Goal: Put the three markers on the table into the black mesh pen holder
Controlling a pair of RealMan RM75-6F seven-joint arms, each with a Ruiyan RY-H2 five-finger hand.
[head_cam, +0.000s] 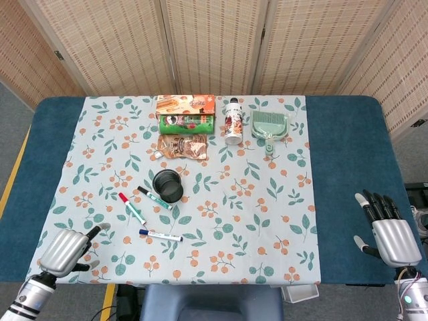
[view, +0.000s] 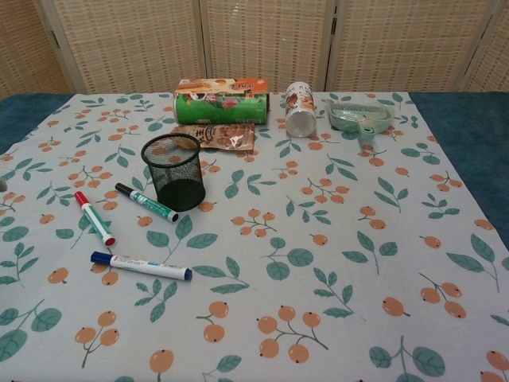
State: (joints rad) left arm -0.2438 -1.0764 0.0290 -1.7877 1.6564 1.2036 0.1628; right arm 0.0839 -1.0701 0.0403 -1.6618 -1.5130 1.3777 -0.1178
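Black mesh pen holder and three markers lie nearest curled left hand; right hand spread, empty.

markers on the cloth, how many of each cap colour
red-capped marker: 1
black-capped marker: 1
blue-capped marker: 1
total: 3, all lying on the cloth, none yet in the black mesh pen holder

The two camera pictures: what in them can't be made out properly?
- Both hands: outside the chest view; only the head view shows the left hand and right hand.
- Pen holder: its bottom is hidden by the mesh wall in the chest view.
- Print on the white bottle, green can and markers: too small to read.
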